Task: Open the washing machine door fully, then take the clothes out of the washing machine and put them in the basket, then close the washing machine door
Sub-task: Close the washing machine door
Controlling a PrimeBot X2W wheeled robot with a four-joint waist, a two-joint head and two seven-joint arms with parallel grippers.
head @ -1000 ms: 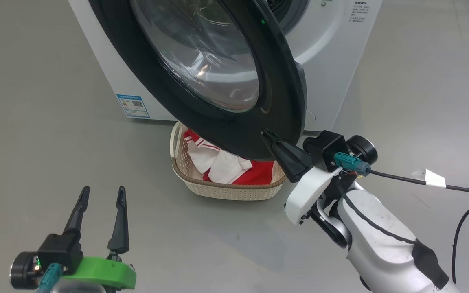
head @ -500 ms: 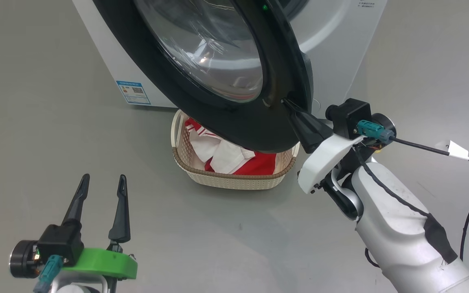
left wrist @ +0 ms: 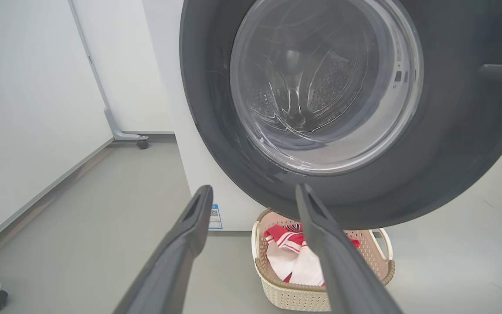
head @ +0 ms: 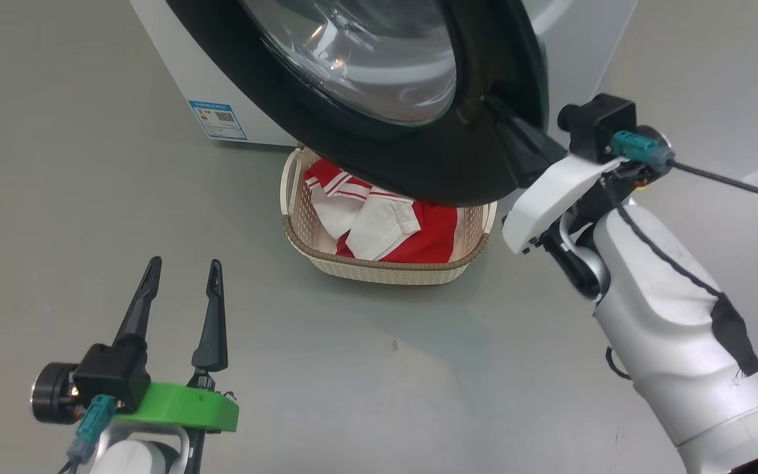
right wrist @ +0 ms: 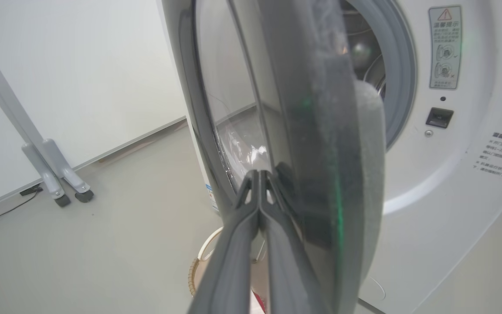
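Observation:
The washing machine door (head: 445, 171) stands partly open, hanging over the basket (head: 385, 263). My right gripper (head: 491, 102) is shut, its tips pressed against the door's black outer rim near the free edge. The right wrist view shows the same shut right gripper (right wrist: 259, 174) against the door (right wrist: 342, 152), with the steel drum (right wrist: 360, 48) in the gap behind. Red and white clothes (head: 431, 240) lie in the basket. My left gripper (head: 184, 264) hangs open and empty over the floor, well left of the basket. Between the left gripper (left wrist: 253, 188) fingers I see the door (left wrist: 207, 109), basket (left wrist: 277, 283) and clothes (left wrist: 286, 237).
The white washing machine (head: 175, 66) carries a blue sticker (head: 218, 120) low on its front. A black cable (head: 714, 179) trails from my right wrist. A white panel on a wheeled stand (left wrist: 142, 141) is left of the machine, its feet (right wrist: 59, 183) on the grey floor.
My right gripper has moved toward the machine with its tips on the door, and the door has swung further toward shut. The head camera has shifted. The left gripper stays open.

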